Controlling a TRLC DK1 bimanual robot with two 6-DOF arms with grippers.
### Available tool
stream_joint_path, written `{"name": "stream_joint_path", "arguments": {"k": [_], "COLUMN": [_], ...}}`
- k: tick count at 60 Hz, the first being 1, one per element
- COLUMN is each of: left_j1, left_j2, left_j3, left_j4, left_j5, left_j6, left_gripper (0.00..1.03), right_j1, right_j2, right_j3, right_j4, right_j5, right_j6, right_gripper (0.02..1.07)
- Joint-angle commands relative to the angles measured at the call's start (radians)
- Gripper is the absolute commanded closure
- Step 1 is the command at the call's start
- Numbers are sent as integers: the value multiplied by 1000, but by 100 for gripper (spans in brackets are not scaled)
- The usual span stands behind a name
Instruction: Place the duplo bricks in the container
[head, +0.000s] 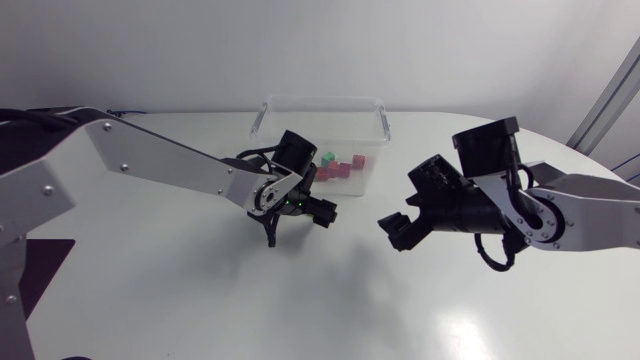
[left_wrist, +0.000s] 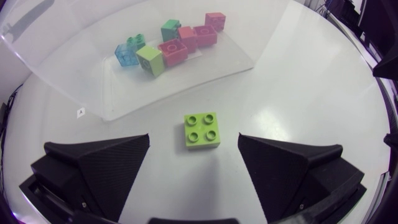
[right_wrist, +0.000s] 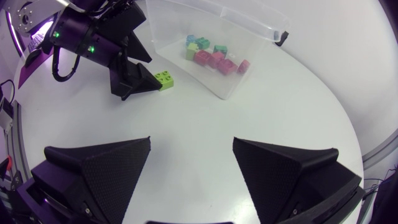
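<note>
A lime green duplo brick (left_wrist: 201, 130) lies on the white table between the tips of my left gripper (left_wrist: 194, 154), which is open and does not touch it. The brick (right_wrist: 165, 79) sits just in front of the clear plastic container (left_wrist: 74, 81). Several red, green and blue bricks (left_wrist: 171, 45) lie inside the container (head: 320, 125). In the head view my left gripper (head: 298, 222) hangs over the brick and hides it. My right gripper (head: 392, 228) is open and empty to the right of it, above bare table (right_wrist: 193, 168).
The table's rounded edge (right_wrist: 348, 143) curves close on the right side. A dark mat (head: 40, 260) lies at the left edge under my left arm. The container stands at the back middle of the table.
</note>
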Motion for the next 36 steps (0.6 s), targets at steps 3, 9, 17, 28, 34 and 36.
{"name": "stream_joint_path", "arguments": {"k": [3,9,17,28,34,36], "left_j1": [-14,-9,-15,-9,-9,-12], "left_j2": [4,24,60,112,132,136], "left_j3": [15,67,159,265,302,313], "left_j4": [-32,-93,-230,-325,-360,-372], "left_j5": [-14,-14,-9,16,25,28], "left_j6": [-16,-18,-26,-27,-32,-35], "left_gripper": [4,4,4,4,4,4], "right_j1": [-9,-9,-9,-12,-15,-18], "right_j2": [-16,-16,-16,-22,-25,-25], "right_j3": [-22,-22,-28,-28,-30,-30], "right_j4": [16,18,24,24,24,24], "right_j5": [-10,-10,-11,-16,-19,-20], "right_j6": [4,4,4,2,1,1], "right_gripper": [11,11,11,11,11,11]}}
